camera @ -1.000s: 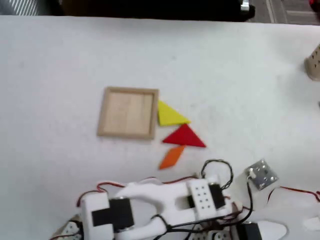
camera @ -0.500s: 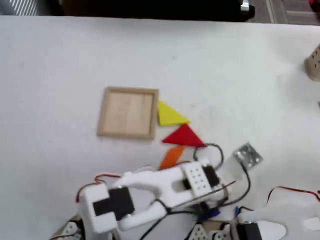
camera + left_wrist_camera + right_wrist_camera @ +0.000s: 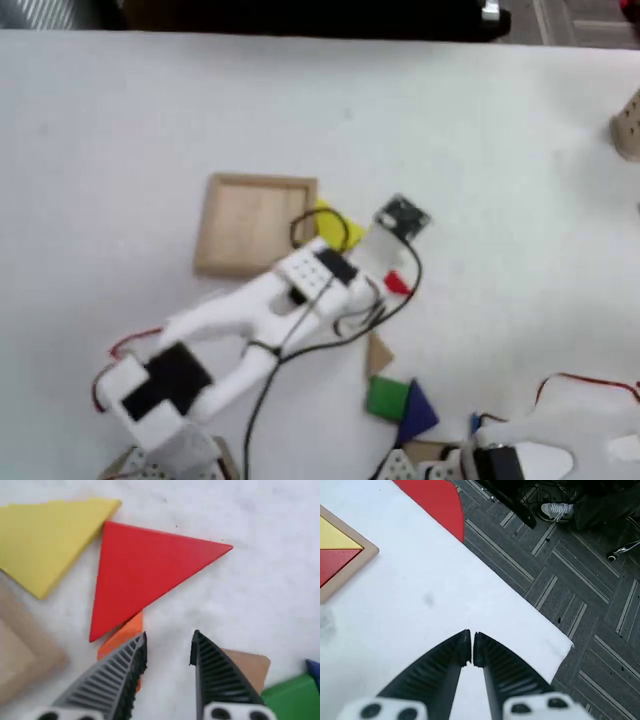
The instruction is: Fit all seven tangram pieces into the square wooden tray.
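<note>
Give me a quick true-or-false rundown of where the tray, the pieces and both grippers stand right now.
1. The wooden tray holds no pieces. True.
2. The left gripper is shut on the red triangle. False: its jaws are open and hold nothing, just off one corner of that triangle.
3. The right gripper is shut. True.
4. The green square lies inside the tray. False: it lies on the table near the arms' bases, right against the blue triangle.
5. The orange piece lies next to the red triangle. True.
</note>
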Robot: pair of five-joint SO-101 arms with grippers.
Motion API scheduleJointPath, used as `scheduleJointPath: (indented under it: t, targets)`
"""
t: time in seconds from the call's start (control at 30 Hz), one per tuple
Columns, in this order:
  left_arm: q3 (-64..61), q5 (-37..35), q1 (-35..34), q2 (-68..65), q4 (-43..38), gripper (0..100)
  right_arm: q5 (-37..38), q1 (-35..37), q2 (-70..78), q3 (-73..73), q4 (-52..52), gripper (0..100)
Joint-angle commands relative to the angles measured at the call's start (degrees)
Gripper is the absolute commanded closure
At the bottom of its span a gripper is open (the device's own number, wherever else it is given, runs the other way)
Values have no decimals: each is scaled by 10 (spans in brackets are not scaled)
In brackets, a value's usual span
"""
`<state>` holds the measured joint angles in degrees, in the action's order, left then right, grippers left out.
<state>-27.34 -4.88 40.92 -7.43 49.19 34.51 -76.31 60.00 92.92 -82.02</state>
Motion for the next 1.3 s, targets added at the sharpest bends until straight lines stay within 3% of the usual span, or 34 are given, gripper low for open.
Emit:
scheduleJointPath:
  t: [0.0, 0.2, 0.3, 0.53, 0.73, 0.9, 1.27]
  targets:
    - [-69, 5, 38, 139, 6, 843, -4, -5, -44, 22, -11, 981]
    - [-257, 2, 235, 304, -102, 839, -4, -4, -44, 21, -11, 981]
    - [-307, -1, 294, 325, -177, 839, -4, -4, -44, 4, -11, 981]
    - [-268, -36, 313, 198, -226, 841, -4, -2, -44, -4, -11, 981]
    - [-161, -35, 261, 75, -160, 842, -4, -3, -44, -4, -12, 981]
    - [-143, -35, 204, 60, -143, 841, -4, -4, -45, -4, -12, 981]
    - [-144, -34, 178, 61, -147, 842, 13, -4, -44, -4, -13, 981]
